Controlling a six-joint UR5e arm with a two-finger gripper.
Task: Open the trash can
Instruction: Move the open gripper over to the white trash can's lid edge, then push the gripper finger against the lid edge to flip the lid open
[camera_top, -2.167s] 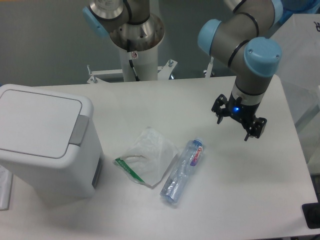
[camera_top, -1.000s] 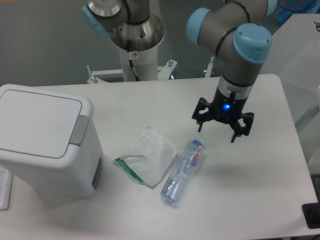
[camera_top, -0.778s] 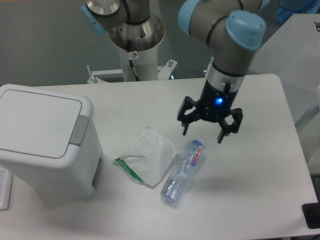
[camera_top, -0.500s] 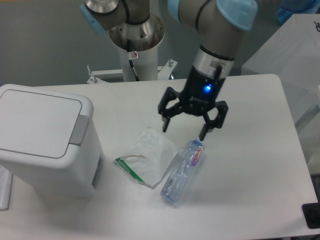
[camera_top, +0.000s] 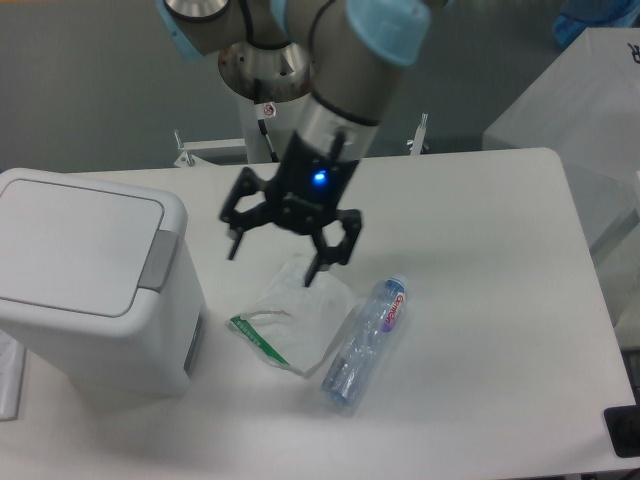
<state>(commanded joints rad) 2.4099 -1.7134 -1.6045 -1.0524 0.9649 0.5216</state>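
So the trash can (camera_top: 85, 290) sits at the left edge of the frame, a big white boxy bin with rounded corners, taking up most of the lower left. Its flat lid (camera_top: 72, 242) is down, closed flush, and the grey push-button tab (camera_top: 156, 262) runs along the lid's right edge, facing the middle of the table (camera_top: 490, 300).

The gripper (camera_top: 279, 258) hangs in the upper middle of the frame, to the right of the bin and clear of it, not touching anything. Its two black fingers are spread wide apart with nothing between them, and a blue light glows on the wrist just above. The arm (camera_top: 345, 70) slants up from there toward the top centre.

Right below the gripper lies a crumpled clear plastic bag (camera_top: 290, 318) with a green strip along one edge, flat on the table. Just beside it to the right is a clear plastic bottle (camera_top: 366, 340) on its side, tilted diagonally, cap end pointing up-right.
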